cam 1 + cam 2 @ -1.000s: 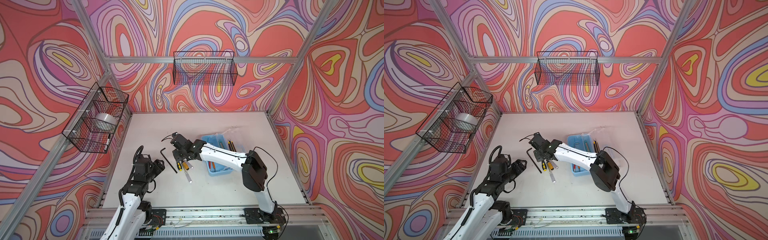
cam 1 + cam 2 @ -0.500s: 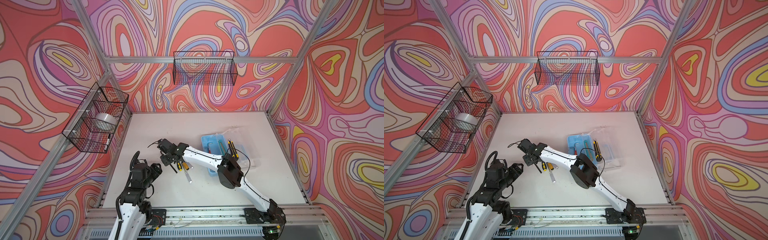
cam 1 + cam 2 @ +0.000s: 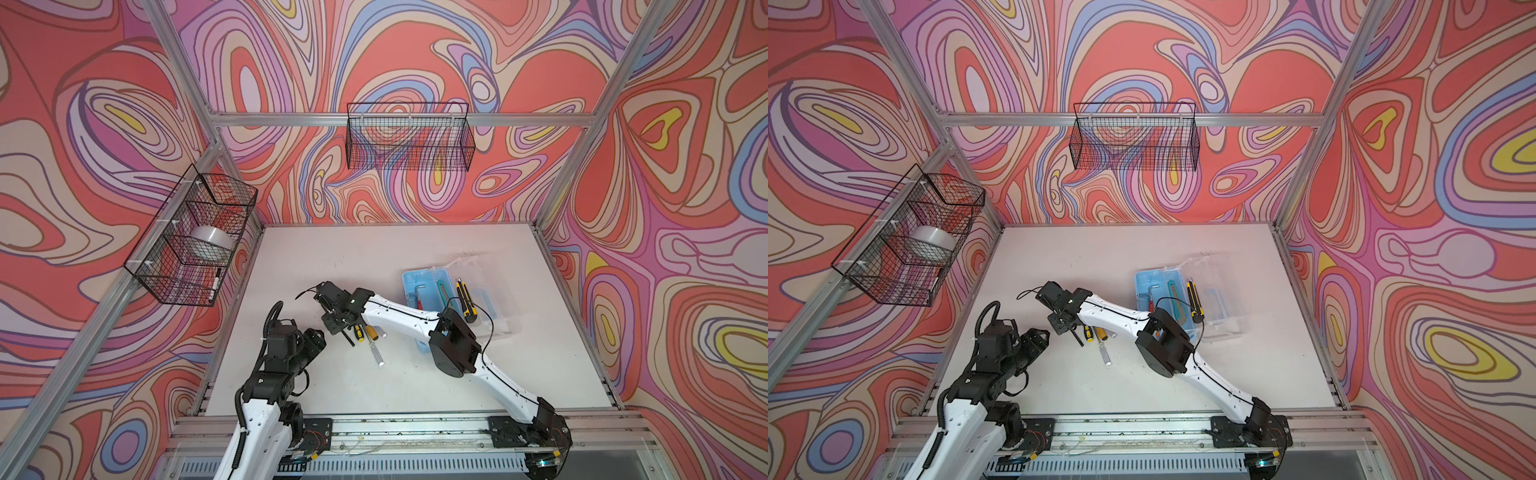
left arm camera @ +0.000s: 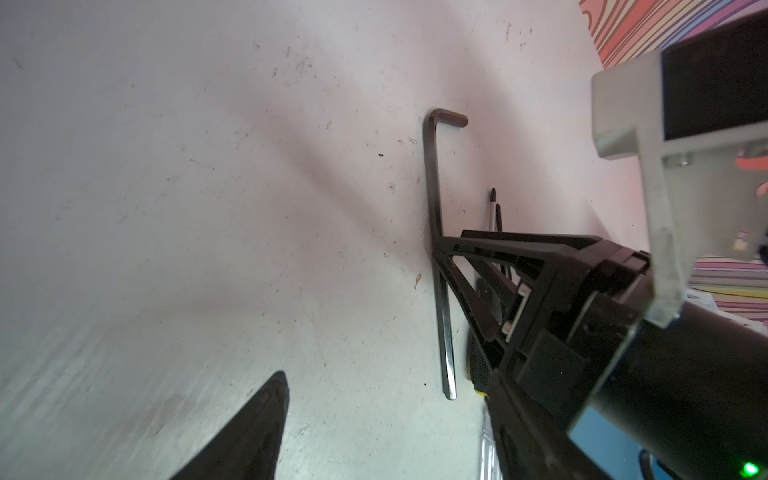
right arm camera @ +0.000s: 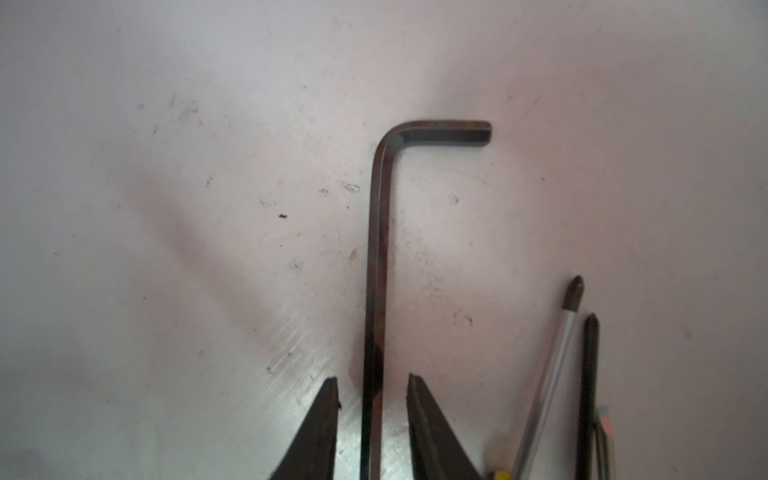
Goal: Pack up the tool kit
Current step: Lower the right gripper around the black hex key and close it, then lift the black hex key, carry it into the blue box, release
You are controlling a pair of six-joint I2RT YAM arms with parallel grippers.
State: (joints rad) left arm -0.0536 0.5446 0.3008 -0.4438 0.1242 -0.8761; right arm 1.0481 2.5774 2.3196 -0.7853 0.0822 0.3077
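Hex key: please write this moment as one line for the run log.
right gripper: open, straddling hex key shaft | hex key: flat on table | left gripper: open, empty

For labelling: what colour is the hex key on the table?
Dark grey hex key; right wrist view.

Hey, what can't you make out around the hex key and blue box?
- Hex key: long end cut by the right wrist view's edge; right pincer covers most in both top views.
- Screwdrivers: handles mostly cut off in the right wrist view.
- Blue box, both top views: right arm hides its near part.
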